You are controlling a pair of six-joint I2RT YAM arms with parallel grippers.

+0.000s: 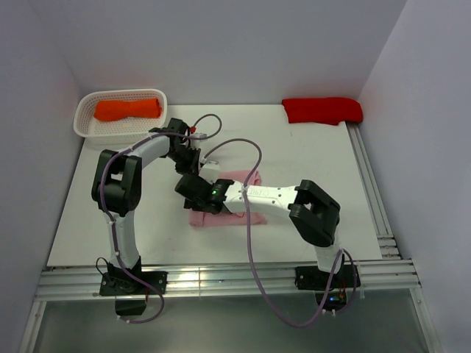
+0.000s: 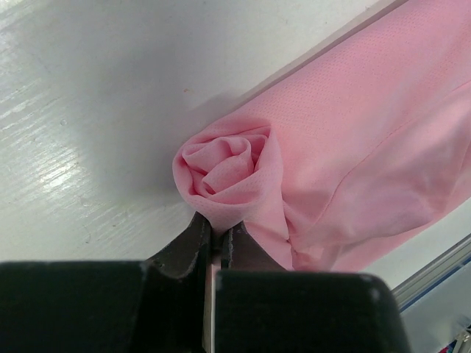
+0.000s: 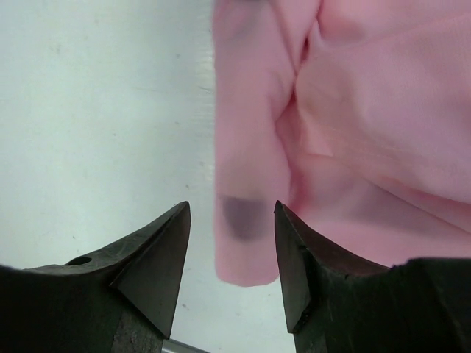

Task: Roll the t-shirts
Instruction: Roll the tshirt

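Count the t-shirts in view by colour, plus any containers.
Pink t-shirt: 1
Orange t-shirt: 1
Red t-shirt: 1
White basket: 1
Total: 4

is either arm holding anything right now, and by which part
The left fingers are shut on the pink t-shirt, pinching the outer layer of its rolled end. The right fingers stand open, holding nothing.
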